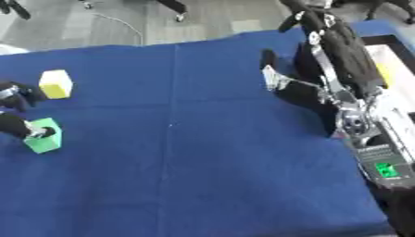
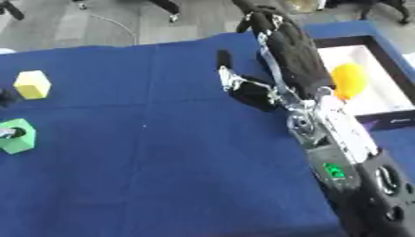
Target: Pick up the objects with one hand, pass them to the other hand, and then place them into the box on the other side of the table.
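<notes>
A green block [image 1: 45, 139] lies near the table's left edge, with a yellow block [image 1: 55, 84] a little beyond it. My left hand [image 1: 16, 125] reaches in from the left edge and is mostly cut off. One dark fingertip rests on the green block's top, and another part of the hand spreads out beside the yellow block. My right hand [image 2: 285, 48] hovers open over the table's far right, fingers straight, thumb [image 2: 235, 83] out to the left, holding nothing. Beside it stands the white box [image 2: 381, 48] with a yellow object [image 2: 348, 79] inside.
A blue cloth [image 1: 186, 152] covers the table, and its wide middle lies between the two hands. My right forearm [image 2: 336, 152] runs from the lower right corner up toward the box. Grey floor and chair legs show past the far edge.
</notes>
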Tool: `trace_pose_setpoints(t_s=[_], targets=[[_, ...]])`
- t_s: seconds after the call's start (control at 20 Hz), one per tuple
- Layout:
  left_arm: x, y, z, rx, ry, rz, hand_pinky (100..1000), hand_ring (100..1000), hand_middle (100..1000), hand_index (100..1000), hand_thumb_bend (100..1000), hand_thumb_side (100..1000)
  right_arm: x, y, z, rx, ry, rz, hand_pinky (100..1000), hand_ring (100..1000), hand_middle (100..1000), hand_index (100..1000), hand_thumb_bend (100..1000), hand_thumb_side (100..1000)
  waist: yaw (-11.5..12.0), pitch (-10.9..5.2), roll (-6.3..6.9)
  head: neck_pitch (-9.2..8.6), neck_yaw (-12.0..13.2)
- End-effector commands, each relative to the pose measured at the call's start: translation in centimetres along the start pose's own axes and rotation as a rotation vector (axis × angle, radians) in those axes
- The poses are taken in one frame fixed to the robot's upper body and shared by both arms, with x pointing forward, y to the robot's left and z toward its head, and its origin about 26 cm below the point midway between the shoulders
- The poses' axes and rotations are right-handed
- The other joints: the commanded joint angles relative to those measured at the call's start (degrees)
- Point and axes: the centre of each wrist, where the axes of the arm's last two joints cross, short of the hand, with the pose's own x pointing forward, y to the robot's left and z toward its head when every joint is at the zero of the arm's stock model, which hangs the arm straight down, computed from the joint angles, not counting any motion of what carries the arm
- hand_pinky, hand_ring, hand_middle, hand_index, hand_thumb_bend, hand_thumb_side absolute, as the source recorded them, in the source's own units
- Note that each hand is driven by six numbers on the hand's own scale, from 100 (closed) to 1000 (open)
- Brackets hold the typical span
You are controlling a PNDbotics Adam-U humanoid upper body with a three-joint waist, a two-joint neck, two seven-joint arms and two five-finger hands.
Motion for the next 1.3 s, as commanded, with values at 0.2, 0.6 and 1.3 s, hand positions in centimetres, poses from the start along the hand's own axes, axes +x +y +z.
trace_pose_setpoints(t_s=[0.2, 0.6, 1.3], targets=[[-0.19, 1.33, 0.09, 0.008, 0.016, -0.048, 804, 691, 717, 834, 576, 303, -0.02, -0.97, -0.27, -0.025, -0.020, 0.018, 462, 861, 628, 984, 100, 365, -0.03, -1.36, 0.54, -0.15, 1.58], [-0.36, 1.30, -0.30, -0.082, 0.023, -0.083, 817, 718, 754, 852, 625, 249, -0.03, -1.03, -0.32, -0.024, -0.024, 0.018, 463, 861, 627, 983, 100, 367, -0.28, -1.25, 0.67, -0.15, 1.68], [-0.84, 1.74, 0.36, -0.170, 0.019, -0.077, 818, 710, 741, 840, 559, 199, -0.04, -0.97, -0.26, -0.024, -0.019, 0.016, 460, 860, 622, 982, 100, 369, -0.27, -1.20, 0.76, -0.15, 1.45]])
